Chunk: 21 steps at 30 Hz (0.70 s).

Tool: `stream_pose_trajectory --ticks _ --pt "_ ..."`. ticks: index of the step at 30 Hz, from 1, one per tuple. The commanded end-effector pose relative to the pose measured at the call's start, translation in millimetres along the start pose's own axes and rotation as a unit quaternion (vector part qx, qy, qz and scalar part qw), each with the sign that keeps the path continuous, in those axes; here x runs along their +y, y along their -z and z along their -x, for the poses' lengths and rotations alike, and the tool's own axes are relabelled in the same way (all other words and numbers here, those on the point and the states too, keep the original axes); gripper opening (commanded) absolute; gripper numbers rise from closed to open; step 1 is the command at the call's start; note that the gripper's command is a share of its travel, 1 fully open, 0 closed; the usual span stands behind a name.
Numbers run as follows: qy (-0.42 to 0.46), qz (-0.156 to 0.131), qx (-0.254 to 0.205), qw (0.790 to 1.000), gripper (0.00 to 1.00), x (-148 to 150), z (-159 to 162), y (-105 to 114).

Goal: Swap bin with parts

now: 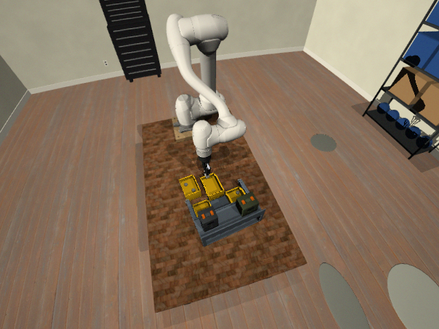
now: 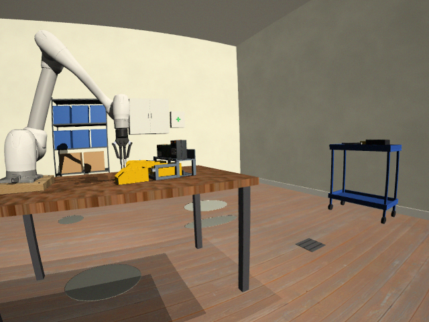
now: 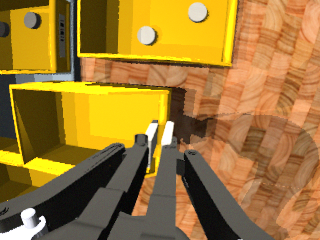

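Wrist view: the jaws are closing almost fully on the low front lip of the empty bin (image 3: 87, 120), with the white fingertips pinching its upper rim from either side. The empty bin is sitting out of the grey shelf (image 1: 230, 232), just in front of the gap in the shelf's lower level, and its open front is facing away from the shelf. Whether its base is resting on the surface (image 1: 219, 276) or hanging just above it cannot be told.

Top view: the bin with the parts (image 1: 189, 186) is standing upright on the surface, also in front of the shelf and just beside the empty bin, toward the shelf's end that is carrying the black box (image 1: 208, 218). Two grey round parts (image 3: 198, 11) are lying inside it.

The shelf is holding two more yellow bins: one (image 1: 202, 204) under the black box and one (image 1: 234, 194) under the green box (image 1: 247, 204) at the opposite end. The gap between them is showing bare grey board.

The white arm (image 1: 198, 85) is reaching over from its base on the far side of the two bins from the shelf, with the wrist pointing straight down.
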<state>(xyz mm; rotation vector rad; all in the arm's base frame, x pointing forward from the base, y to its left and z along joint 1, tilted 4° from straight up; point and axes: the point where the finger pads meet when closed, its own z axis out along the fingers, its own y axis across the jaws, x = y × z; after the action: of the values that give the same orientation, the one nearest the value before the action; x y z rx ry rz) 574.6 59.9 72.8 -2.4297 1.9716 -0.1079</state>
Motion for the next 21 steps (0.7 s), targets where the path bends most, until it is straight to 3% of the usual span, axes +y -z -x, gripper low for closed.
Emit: stream_pose_trajectory --ticks 1,21 --pt "0.001 0.0 0.001 1.0 0.1 4.5 -1.2 -1.5" --pt "0.001 0.0 0.001 1.0 0.1 9.6 -1.2 -1.5"
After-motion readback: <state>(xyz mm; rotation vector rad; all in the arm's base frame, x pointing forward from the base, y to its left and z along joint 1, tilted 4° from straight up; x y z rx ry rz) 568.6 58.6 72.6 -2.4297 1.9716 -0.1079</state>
